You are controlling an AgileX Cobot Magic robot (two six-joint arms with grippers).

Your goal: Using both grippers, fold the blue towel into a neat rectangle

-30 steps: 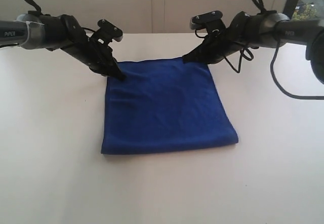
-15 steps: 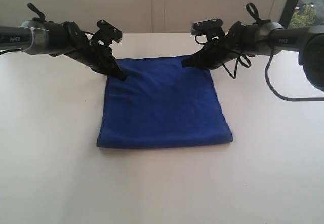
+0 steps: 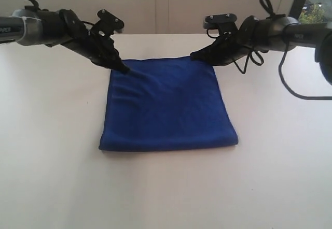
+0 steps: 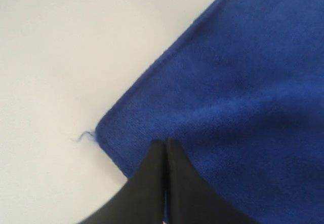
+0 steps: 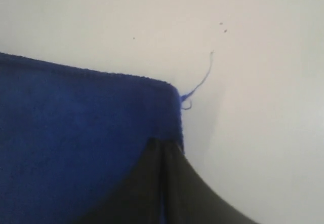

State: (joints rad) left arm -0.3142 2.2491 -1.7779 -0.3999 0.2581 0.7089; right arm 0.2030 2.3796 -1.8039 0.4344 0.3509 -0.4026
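The blue towel (image 3: 168, 104) lies flat on the white table (image 3: 52, 151) as a doubled, roughly square shape, its folded edge nearest the camera. My left gripper (image 3: 125, 70) is at the towel's far left corner, and my right gripper (image 3: 193, 56) is at its far right corner. In the left wrist view the left gripper (image 4: 166, 142) is shut, pinching the towel (image 4: 243, 82) just inside the corner, near a loose thread (image 4: 83, 136). In the right wrist view the right gripper (image 5: 161, 142) is shut on the towel's (image 5: 76, 122) corner edge, beside a long thread (image 5: 202, 79).
A pale wall (image 3: 155, 6) rises behind the table's far edge. A window (image 3: 314, 6) shows at the upper right. Black cables (image 3: 290, 84) loop down from the right arm onto the table.
The towel's near folded edge slid back toward the far side, then settled. Both grippers shifted slightly, the left one upward, with the far corners still pinched.
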